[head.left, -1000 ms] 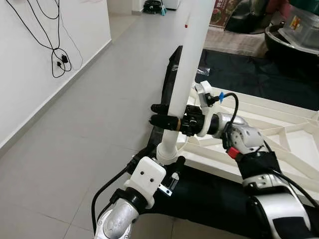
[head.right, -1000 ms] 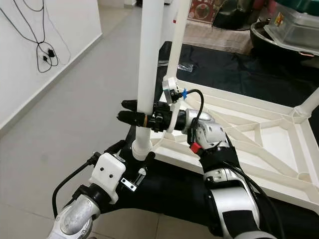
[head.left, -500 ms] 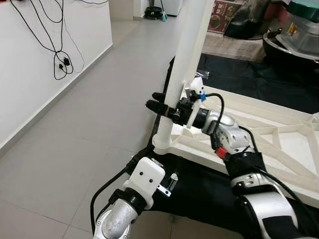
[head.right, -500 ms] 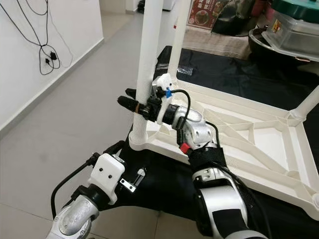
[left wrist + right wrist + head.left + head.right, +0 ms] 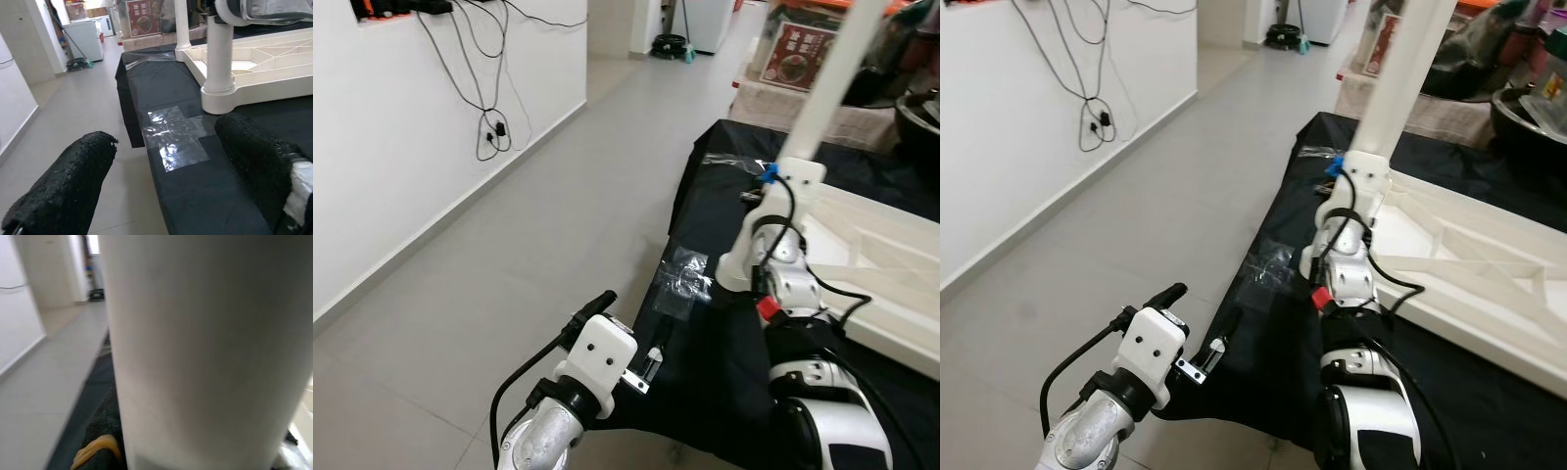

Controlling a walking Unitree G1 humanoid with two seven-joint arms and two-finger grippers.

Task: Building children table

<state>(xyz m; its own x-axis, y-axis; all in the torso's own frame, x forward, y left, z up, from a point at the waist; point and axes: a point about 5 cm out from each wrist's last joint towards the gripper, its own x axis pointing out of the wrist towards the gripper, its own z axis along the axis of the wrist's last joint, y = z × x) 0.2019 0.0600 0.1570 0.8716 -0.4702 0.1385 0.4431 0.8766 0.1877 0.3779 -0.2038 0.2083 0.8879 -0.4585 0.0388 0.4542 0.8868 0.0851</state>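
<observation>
Left eye view, table frame [image 5: 891,230] now farther away, right gripper [image 5: 146,450] still clasping table leg [image 5: 827,83], left gripper [image 5: 161,161] spread wide.

Smooth white plastic, slightly matt, on the table leg [image 5: 195,352] right against the right gripper. Rough black textured pads on the left gripper [image 5: 161,166] fingers [image 5: 63,181]. Ahead of them, matt black cloth [image 5: 195,186] under a crinkled glossy clear plastic sheet [image 5: 176,134]. Pale floor tiles [image 5: 509,255], faintly shiny.

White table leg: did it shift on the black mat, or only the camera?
Yes. The white table leg stood at the left edge of the black mat; now it stands farther right, a clear plastic bag between.
</observation>
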